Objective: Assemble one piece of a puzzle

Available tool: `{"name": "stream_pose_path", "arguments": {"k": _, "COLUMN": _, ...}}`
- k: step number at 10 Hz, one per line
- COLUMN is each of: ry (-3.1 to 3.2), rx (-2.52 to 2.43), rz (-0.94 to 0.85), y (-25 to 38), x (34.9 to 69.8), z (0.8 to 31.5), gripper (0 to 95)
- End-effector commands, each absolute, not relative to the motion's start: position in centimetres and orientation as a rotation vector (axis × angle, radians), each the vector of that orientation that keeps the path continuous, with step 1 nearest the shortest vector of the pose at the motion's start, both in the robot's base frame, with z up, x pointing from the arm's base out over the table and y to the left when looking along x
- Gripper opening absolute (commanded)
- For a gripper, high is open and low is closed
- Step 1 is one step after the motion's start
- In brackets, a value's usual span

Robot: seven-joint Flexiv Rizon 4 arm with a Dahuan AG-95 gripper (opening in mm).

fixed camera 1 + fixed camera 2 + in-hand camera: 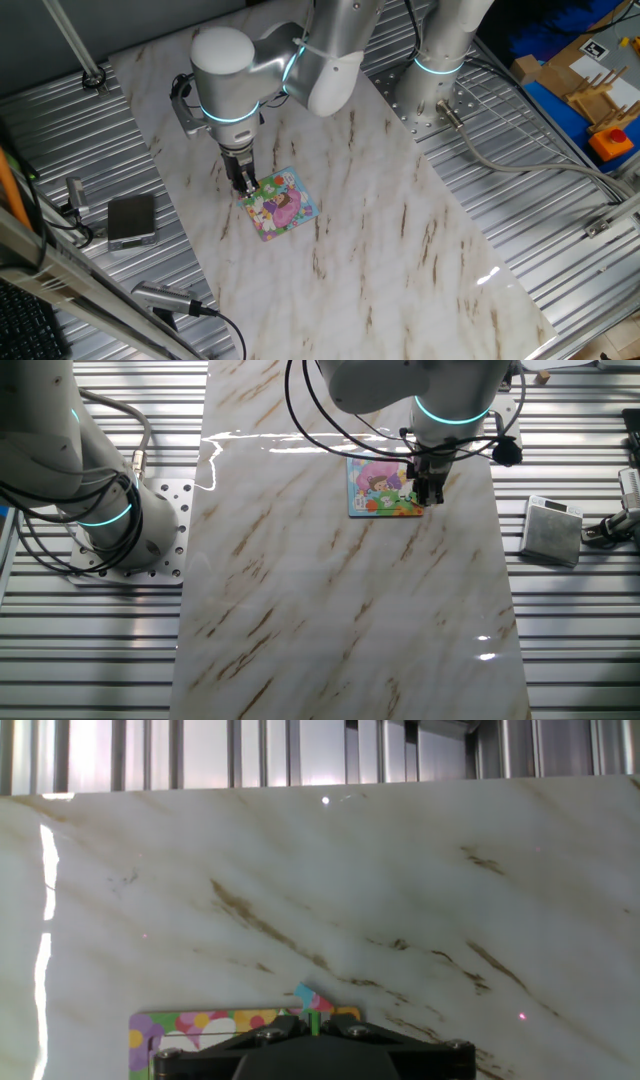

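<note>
Fingers (pixel 312 1028) pinching piece (pixel 313 1021), over puzzle (pixel 200 1025) edge

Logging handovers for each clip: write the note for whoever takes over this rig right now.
Gripper: lowered at one corner of the puzzle, fingers close together; they grip a puzzle piece.
The puzzle lies flat on the marble table.
The piece: a green sliver shows between the fingertips in the hand view, at the board's edge.
Done: piece brought to the board.
Left: confirm it is seated, open the gripper, lift away.
</note>
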State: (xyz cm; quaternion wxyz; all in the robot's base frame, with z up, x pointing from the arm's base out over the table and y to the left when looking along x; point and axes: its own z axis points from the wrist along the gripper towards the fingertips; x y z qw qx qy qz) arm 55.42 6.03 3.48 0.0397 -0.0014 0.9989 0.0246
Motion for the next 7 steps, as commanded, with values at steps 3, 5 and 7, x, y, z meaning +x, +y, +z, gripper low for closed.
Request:
{"name": "stream_pose_path", "arguments": {"k": 3, "ry": 3.059, "rx": -0.01, "rz": 0.083, "y": 6.1, "x": 55.36, "z": 3.46, "gripper": 0.0}}
{"name": "stream_pose_path", "arguments": {"k": 5, "ry": 3.056, "rx": -0.008, "rz": 0.085, "y": 6.31, "x": 55.4, "z": 3.39, "gripper": 0.0}}
{"name": "stream_pose_path", "arguments": {"k": 7, "ry": 3.056, "rx": -0.013, "rz": 0.081, "y": 6.42, "x": 55.65, "z": 3.41, "gripper": 0.0}}
